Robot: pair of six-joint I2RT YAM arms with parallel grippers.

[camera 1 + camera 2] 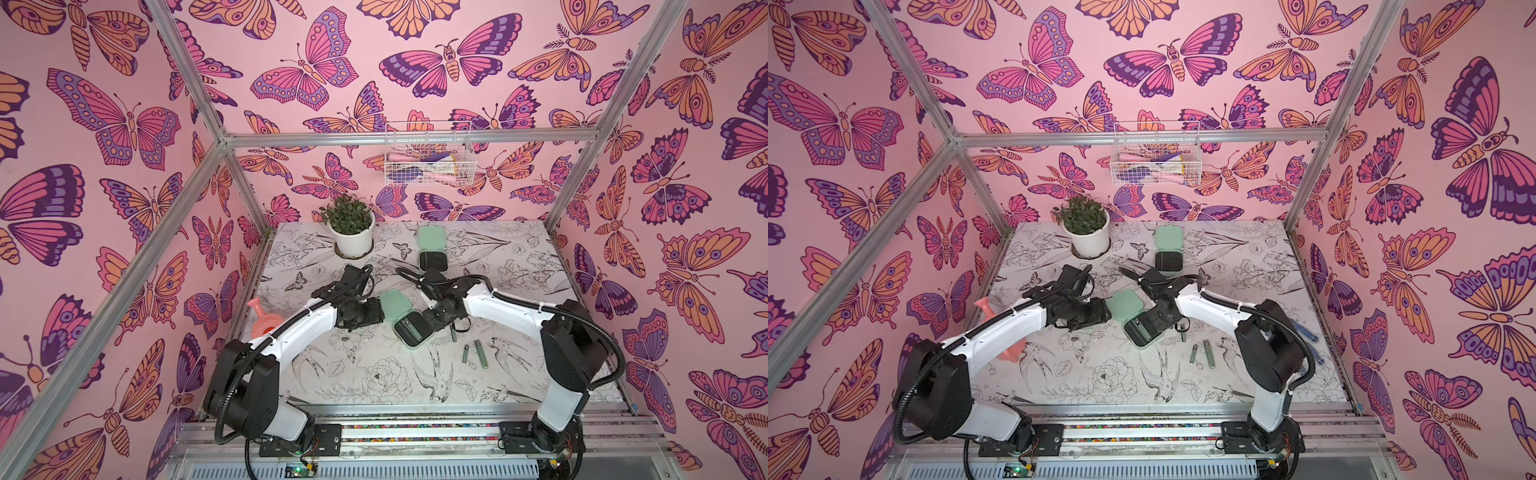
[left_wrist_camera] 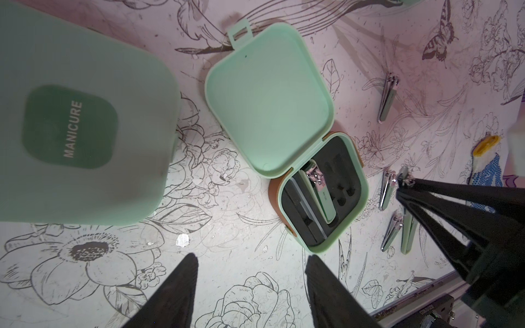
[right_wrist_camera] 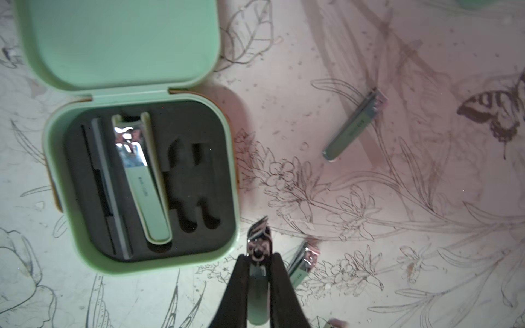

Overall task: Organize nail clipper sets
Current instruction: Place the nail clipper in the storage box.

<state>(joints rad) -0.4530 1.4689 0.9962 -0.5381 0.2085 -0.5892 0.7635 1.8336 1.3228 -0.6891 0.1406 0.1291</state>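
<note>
Nearest the robot's base, loose clippers (image 1: 481,354) lie on the table (image 1: 374,374), not yet put away. Just behind them the right gripper (image 3: 259,259) is pinched tight on a small clipper (image 3: 257,286). The clipper's cutting end pokes out past the fingertips, and it hangs just beside the rim of the open case (image 3: 142,267). That case already holds a large clipper (image 3: 142,181) and a slim file (image 3: 112,184) seated in its black foam. Two smaller slots (image 3: 196,184) beside them are empty, so the held clipper is probably meant for one of them. The left gripper (image 2: 252,257) stands about half open with nothing between its fingers, above bare table short of the same case. Beside it lies a closed case (image 2: 71,127) marked MANICURE, which looks finished (its contents cannot be seen). More stray clippers (image 2: 387,96) lie beyond the open case. Farthest back, near the potted plant (image 1: 351,224), a third case (image 1: 433,259) sits with its lid up, its interior too small to read. I judge the task under halfway: one case seemingly done, one partly filled, one waiting.
</note>
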